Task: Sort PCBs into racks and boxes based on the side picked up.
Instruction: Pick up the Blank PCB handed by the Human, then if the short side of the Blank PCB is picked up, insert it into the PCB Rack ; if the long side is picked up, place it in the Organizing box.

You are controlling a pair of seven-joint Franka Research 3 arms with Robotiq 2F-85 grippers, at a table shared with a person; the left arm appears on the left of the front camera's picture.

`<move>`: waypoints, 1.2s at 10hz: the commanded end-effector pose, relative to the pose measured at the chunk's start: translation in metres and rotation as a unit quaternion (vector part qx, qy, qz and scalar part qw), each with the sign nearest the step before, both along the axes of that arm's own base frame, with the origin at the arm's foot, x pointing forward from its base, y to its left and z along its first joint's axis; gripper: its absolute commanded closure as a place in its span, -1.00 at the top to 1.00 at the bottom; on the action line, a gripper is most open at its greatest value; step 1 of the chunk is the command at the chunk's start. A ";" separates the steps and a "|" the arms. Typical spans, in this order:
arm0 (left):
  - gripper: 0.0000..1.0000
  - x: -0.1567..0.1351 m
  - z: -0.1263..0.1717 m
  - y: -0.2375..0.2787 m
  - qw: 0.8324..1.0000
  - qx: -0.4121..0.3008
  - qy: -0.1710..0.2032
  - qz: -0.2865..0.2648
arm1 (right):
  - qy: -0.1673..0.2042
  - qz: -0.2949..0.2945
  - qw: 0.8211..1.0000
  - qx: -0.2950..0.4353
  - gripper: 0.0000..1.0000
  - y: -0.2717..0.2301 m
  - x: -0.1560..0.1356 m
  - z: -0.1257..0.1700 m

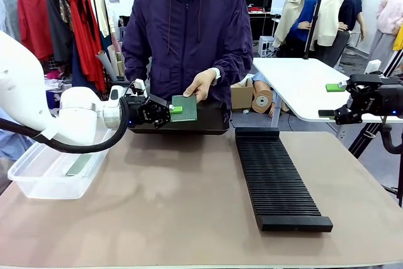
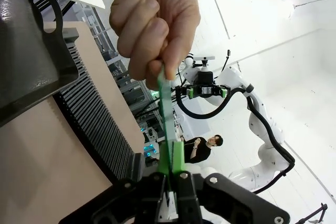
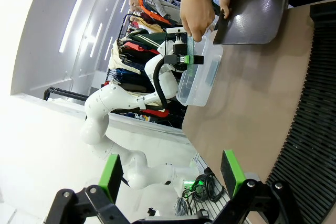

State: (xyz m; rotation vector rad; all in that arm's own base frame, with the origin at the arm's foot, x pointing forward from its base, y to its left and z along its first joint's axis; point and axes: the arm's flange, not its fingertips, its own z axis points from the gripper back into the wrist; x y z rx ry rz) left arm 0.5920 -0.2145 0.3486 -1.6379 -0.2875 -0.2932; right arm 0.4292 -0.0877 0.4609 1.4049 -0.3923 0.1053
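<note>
A person's hand (image 1: pixel 200 85) holds a green PCB (image 1: pixel 186 108) above the black tray (image 1: pixel 189 127), and my left gripper (image 1: pixel 174 110) is shut on the board's near edge. In the left wrist view the PCB (image 2: pixel 166 103) stands edge-on between my left gripper's (image 2: pixel 172 167) green pads, with the hand (image 2: pixel 152 19) pinching its far end. The slotted black rack (image 1: pixel 277 177) lies right of centre. The clear box (image 1: pixel 44 174) sits at the left with one board (image 1: pixel 79 165) inside. My right gripper (image 1: pixel 332 100) hovers open at the right, its pads (image 3: pixel 231 171) wide apart around nothing.
The person stands at the far side behind the tray. A white table (image 1: pixel 302 86) with cardboard boxes beside it lies beyond the right arm. Bare brown tabletop (image 1: pixel 170 206) stretches between the box and the rack.
</note>
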 end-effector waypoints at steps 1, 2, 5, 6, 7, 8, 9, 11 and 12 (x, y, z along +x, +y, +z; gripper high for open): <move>-1.00 0.001 0.005 -0.001 1.000 -0.015 0.004 0.008 | -0.004 0.000 1.000 0.000 1.00 0.001 -0.001 0.001; -1.00 0.003 0.006 -0.001 1.000 -0.006 0.016 -0.002 | -0.004 0.000 1.000 0.000 1.00 0.001 -0.001 0.001; -1.00 0.000 0.000 0.000 1.000 0.000 0.000 0.000 | -0.004 0.000 1.000 0.000 1.00 0.001 -0.001 0.001; -1.00 0.000 0.000 0.000 1.000 0.000 0.000 0.000 | -0.004 0.000 1.000 0.000 1.00 0.001 -0.001 0.001; -1.00 0.000 0.000 0.000 1.000 0.000 0.000 0.000 | -0.004 0.000 1.000 0.000 1.00 0.001 -0.001 0.001; -1.00 0.000 0.000 0.000 1.000 0.000 0.000 0.000 | -0.004 0.000 1.000 0.000 1.00 0.001 -0.001 0.001; -1.00 0.000 0.000 0.000 1.000 0.000 0.000 0.000 | -0.004 0.000 1.000 0.000 1.00 0.001 -0.001 0.001; -1.00 0.000 0.000 0.000 1.000 0.000 0.000 0.000 | -0.004 0.000 1.000 0.000 1.00 0.001 -0.001 0.001; -1.00 0.000 0.000 0.000 1.000 0.000 0.000 0.000 | -0.004 0.000 1.000 0.000 1.00 0.001 -0.001 0.001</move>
